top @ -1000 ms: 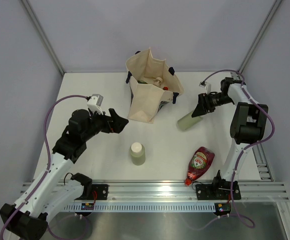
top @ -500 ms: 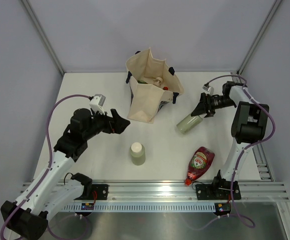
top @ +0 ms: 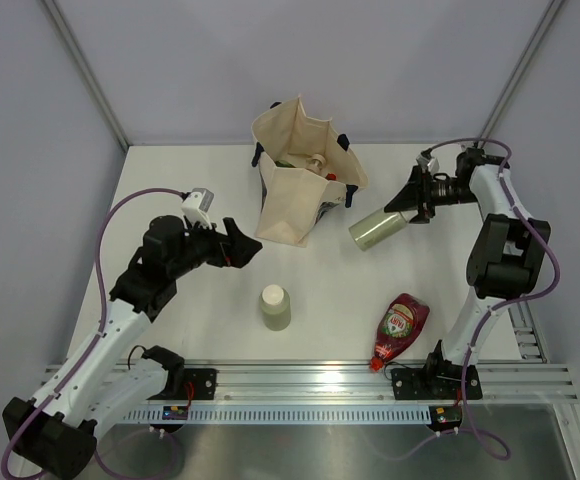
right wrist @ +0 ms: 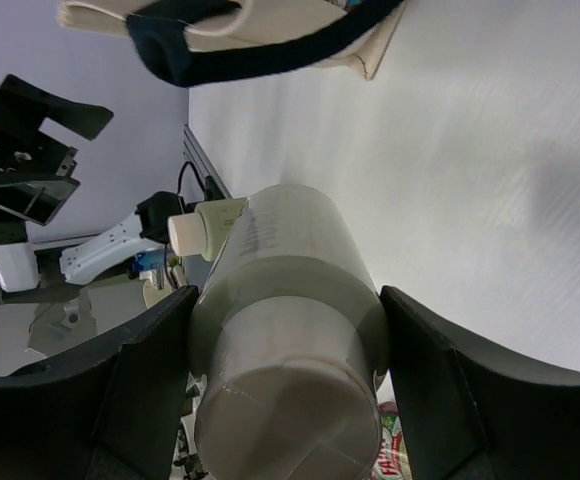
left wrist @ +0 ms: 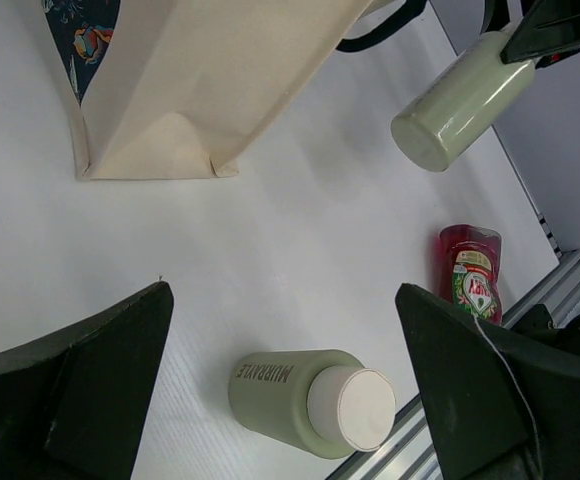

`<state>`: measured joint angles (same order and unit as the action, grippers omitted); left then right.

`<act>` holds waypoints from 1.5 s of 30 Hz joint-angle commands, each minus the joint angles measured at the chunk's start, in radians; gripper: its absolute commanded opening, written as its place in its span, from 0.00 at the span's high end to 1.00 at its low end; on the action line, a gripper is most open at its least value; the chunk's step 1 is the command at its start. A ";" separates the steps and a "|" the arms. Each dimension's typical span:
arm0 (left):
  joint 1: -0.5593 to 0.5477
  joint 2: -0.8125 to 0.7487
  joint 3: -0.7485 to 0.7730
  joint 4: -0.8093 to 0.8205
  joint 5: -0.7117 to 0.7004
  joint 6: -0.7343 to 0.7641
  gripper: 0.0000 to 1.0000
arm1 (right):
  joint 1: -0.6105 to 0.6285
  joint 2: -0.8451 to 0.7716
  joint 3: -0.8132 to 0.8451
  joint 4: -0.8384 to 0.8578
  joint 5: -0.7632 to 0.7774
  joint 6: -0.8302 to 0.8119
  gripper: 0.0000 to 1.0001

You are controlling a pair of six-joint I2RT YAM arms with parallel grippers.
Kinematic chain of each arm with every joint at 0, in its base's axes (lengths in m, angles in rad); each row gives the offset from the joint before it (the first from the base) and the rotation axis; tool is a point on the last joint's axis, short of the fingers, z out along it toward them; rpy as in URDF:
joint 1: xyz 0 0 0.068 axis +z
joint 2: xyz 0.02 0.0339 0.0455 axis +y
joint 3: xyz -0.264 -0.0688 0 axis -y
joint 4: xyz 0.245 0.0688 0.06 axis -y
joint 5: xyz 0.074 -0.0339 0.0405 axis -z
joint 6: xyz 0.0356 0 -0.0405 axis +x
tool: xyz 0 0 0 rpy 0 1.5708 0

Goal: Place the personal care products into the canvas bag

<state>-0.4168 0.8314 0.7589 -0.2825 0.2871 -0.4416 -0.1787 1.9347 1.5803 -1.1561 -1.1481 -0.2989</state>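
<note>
The cream canvas bag (top: 295, 180) stands open at the table's back, with bottles inside; it also shows in the left wrist view (left wrist: 200, 80). My right gripper (top: 407, 205) is shut on a pale sage-green cylinder bottle (top: 378, 227), holding it tilted above the table right of the bag; it fills the right wrist view (right wrist: 285, 340). A second sage-green bottle (top: 275, 307) stands upright mid-table and shows in the left wrist view (left wrist: 305, 400). A flat dark-red bottle (top: 398, 328) lies near the front right. My left gripper (top: 245, 245) is open and empty, left of the bag.
A metal rail (top: 320, 380) runs along the table's near edge. The bag's navy handle (right wrist: 270, 45) hangs near the held bottle. Grey walls enclose the table on three sides.
My right gripper has lifted the sage-green bottle off the table and carried it up and slightly left toward the bag. The left arm has barely moved.
</note>
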 commanded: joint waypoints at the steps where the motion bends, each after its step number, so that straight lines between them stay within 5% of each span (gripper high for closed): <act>1: 0.004 0.001 0.031 0.055 0.030 0.017 0.01 | -0.001 -0.097 0.139 -0.112 -0.182 0.103 1.00; 4: 0.004 0.012 0.034 0.055 0.037 0.023 0.01 | -0.001 -0.097 0.217 -0.172 -0.194 0.110 1.00; 11: 0.006 0.044 0.034 0.086 0.056 0.011 0.01 | 0.008 -0.118 0.254 0.047 -0.237 0.404 1.00; 14: 0.004 0.077 0.056 0.065 0.073 0.026 0.01 | 0.018 -0.111 0.302 0.241 -0.268 0.634 1.00; 20: 0.004 0.094 0.079 0.057 0.069 0.035 0.01 | 0.079 -0.096 0.285 0.936 -0.250 1.231 1.00; 30: 0.004 0.045 0.054 0.016 0.028 0.018 0.01 | 0.277 0.182 0.657 0.942 0.037 1.121 1.00; 33: 0.004 0.014 0.042 -0.012 0.017 0.018 0.01 | 0.355 0.231 0.766 0.703 0.160 0.709 1.00; 42: 0.004 -0.029 -0.009 -0.030 0.018 0.020 0.01 | 0.485 0.196 0.624 0.610 0.451 0.218 1.00; 45: 0.004 -0.023 -0.012 -0.038 0.033 0.037 0.01 | 0.505 0.178 0.570 0.639 0.496 0.172 1.00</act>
<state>-0.4168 0.8127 0.7517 -0.3313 0.3099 -0.4248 0.3176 2.1979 2.1677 -0.5472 -0.7136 0.0254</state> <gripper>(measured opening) 0.984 0.771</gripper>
